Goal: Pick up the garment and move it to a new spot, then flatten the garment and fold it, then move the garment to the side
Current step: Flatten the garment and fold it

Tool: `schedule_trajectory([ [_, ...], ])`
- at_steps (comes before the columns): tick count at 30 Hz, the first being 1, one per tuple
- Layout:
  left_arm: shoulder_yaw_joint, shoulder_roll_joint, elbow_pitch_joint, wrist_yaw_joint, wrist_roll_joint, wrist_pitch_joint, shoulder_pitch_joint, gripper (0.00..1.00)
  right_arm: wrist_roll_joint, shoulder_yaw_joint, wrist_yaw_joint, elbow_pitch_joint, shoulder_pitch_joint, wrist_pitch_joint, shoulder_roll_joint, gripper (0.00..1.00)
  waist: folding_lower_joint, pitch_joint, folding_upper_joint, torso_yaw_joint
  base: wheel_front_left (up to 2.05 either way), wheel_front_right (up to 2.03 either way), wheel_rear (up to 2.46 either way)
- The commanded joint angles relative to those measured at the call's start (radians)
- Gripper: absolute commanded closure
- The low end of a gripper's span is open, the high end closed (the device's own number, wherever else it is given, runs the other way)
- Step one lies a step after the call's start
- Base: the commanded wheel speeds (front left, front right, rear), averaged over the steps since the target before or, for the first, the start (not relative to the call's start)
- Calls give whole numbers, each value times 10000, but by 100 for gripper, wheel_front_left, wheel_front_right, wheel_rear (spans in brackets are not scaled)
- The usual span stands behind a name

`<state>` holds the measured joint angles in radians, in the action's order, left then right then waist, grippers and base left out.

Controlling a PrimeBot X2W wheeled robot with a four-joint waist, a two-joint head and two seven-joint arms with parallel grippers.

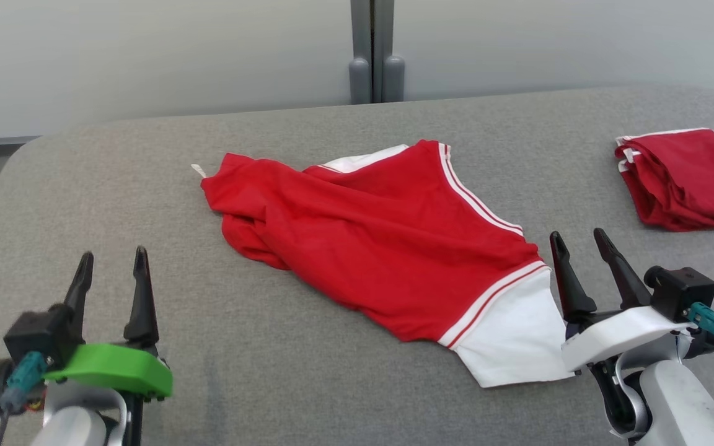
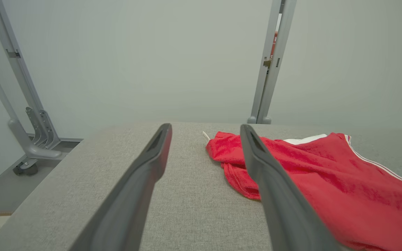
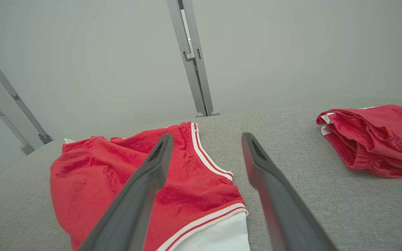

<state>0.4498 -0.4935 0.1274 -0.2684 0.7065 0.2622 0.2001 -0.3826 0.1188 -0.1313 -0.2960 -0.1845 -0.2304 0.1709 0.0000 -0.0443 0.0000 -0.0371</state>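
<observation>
Garment lies between left pincer and right pincer, both wide, folded pile aside.

No text, brand, number or sign can be read. A white tag on the red garment is too small to make out.

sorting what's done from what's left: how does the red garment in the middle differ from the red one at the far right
The middle garment lies spread out and rumpled; the right-hand garment is folded into a compact stack. The middle garment covers far more of the table than the right-hand garment. The middle garment shows a broad white panel; the right-hand garment only thin white edging. Both are red with white trim.
</observation>
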Motion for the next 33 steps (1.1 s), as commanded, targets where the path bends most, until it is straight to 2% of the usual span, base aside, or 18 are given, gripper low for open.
schedule_trajectory([
  [1, -277, 261, -196, -57, -298, 26, -469, 0, 65, -74, 11, 60, 171, -59, 34, 0, 0, 325, 0, -399, 0, 0, 0],
  [4, -863, 927, -484, 144, -813, 29, -1210, 0, 65, -220, 11, 93, 320, -96, 37, 0, 0, 299, 0, -546, 0, 0, 0],
  [7, -1287, 1490, -452, 574, -1284, 30, -1654, 0, 112, -273, 11, 123, 370, -58, -6, 0, 0, 273, 0, -658, 0, 0, 0],
  [13, -1632, 2115, -152, 1247, -1878, 31, -1554, 0, 13, -173, 11, 122, 69, 3, 78, 0, 0, 156, 0, -921, 0, 0, 0],
  [18, -1672, 2520, 125, 1737, -2137, 32, -1296, 0, 247, -27, 8, -505, -644, 209, 447, 0, 0, -207, 0, -1271, 0, 0, 0],
  [26, -1782, 3087, 541, 2256, -2506, 31, -827, 0, 45, 669, 10, -2352, -3061, 1250, 1175, 0, 0, -887, 0, -1946, 0, 0, 0],
  [33, -1858, 3655, 878, 2641, -2747, 33, -377, 0, -376, 1233, 13, -4583, -5214, 2321, 1815, 0, 0, -1823, 0, -2925, 0, 0, 0],
])
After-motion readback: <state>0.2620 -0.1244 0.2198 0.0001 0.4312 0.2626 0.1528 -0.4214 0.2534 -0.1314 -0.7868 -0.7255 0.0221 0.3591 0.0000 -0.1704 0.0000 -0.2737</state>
